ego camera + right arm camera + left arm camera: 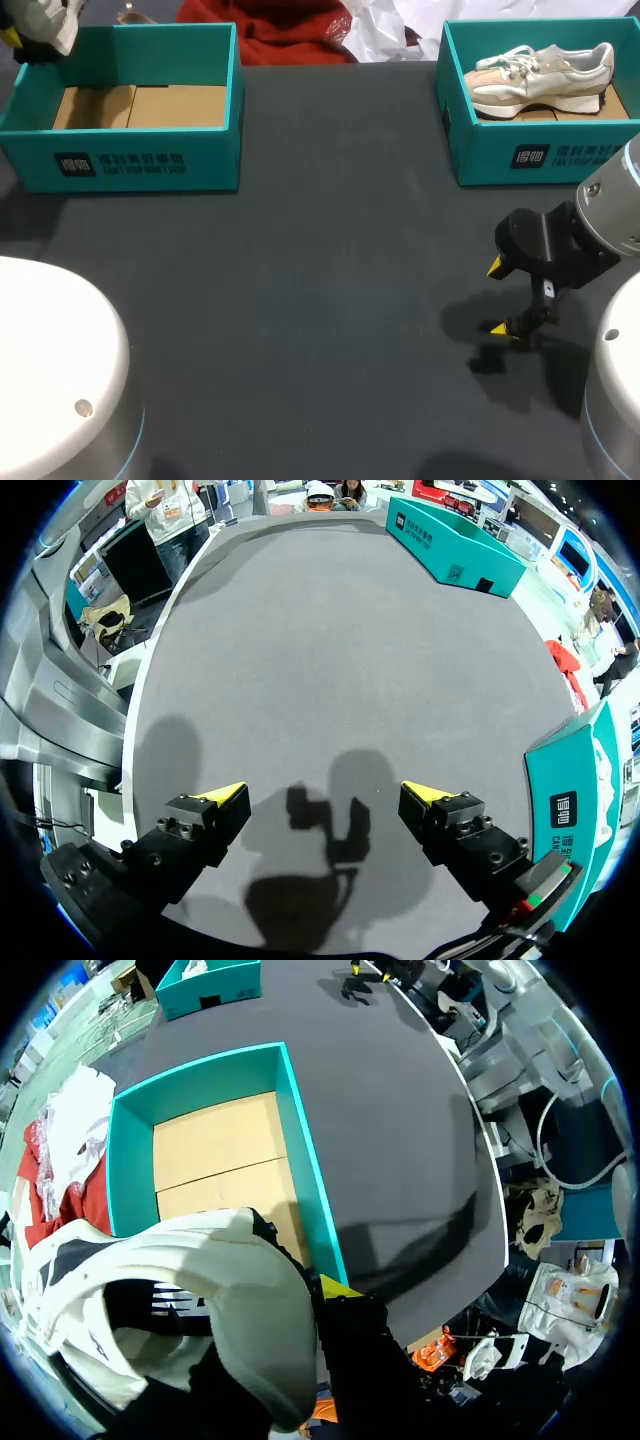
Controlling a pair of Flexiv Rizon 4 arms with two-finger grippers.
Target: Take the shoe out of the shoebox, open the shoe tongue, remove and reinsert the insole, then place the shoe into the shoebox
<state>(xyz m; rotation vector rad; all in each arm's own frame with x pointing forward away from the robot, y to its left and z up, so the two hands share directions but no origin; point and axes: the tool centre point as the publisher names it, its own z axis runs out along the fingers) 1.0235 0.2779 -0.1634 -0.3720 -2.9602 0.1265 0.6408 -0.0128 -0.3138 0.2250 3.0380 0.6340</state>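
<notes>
At the far left corner of the left shoebox (150, 160), the left end effector (20, 44) is clamped on a white shoe (200, 1300), held clear of the tabletop (320, 280). That box shows bare cardboard inside. Right end effector (322, 794) hangs low over open tabletop, fingers wide apart, nothing between them. Second shoe (545, 75) sits in the right shoebox (520, 155) beyond it.

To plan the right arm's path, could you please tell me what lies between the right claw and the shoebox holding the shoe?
Nothing: the head view shows only bare table between the right claw and the shoebox holding the shoe.
</notes>
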